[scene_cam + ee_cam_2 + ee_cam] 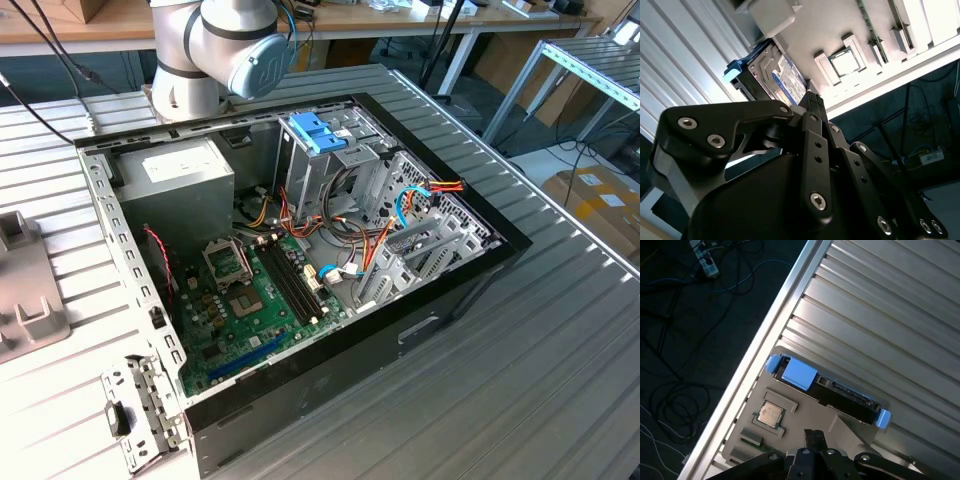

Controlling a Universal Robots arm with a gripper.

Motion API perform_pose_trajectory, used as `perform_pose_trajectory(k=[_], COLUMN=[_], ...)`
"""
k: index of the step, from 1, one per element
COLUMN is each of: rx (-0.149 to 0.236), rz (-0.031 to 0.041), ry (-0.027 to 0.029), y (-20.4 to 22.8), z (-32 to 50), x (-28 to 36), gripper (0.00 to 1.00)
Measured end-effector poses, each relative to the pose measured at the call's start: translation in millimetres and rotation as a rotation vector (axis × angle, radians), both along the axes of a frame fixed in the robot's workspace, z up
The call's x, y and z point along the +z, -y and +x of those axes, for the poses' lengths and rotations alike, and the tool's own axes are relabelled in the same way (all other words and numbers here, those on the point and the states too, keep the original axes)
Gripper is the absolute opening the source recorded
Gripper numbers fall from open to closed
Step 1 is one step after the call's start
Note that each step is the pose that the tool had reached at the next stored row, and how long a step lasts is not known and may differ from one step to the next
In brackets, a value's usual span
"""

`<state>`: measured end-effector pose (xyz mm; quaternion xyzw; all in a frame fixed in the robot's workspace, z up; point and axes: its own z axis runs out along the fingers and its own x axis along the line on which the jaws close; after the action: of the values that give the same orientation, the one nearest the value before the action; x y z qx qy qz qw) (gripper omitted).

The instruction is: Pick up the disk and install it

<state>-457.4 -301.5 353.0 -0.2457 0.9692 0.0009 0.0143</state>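
— First wrist view, nearest thing first: how is the black metal hand (813, 435)?
— Clenched, tips together with nothing between them, hanging over a pale grey plastic holder (807, 407).
— And the flat dark-and-silver disk with bright blue side rails (832, 392)?
— Just beyond the tips, apart from the hand. It lies in that holder on the ribbed silver metal desk (880, 315), and a small square silver processor chip (769, 414) sits in a recess beside it.
— Farther off?
— Tangled cables (670, 405) on a dark floor. In the exterior view, an open black computer case (330, 380) lies on the desk.
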Motion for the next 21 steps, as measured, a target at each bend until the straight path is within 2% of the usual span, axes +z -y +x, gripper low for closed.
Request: perform_pose_trajectory(k=[21], rx=[0.085], rz=[0.0], ry=[0.0001], y=[0.0], z=[0.0], x=[0.0], gripper=[0.11])
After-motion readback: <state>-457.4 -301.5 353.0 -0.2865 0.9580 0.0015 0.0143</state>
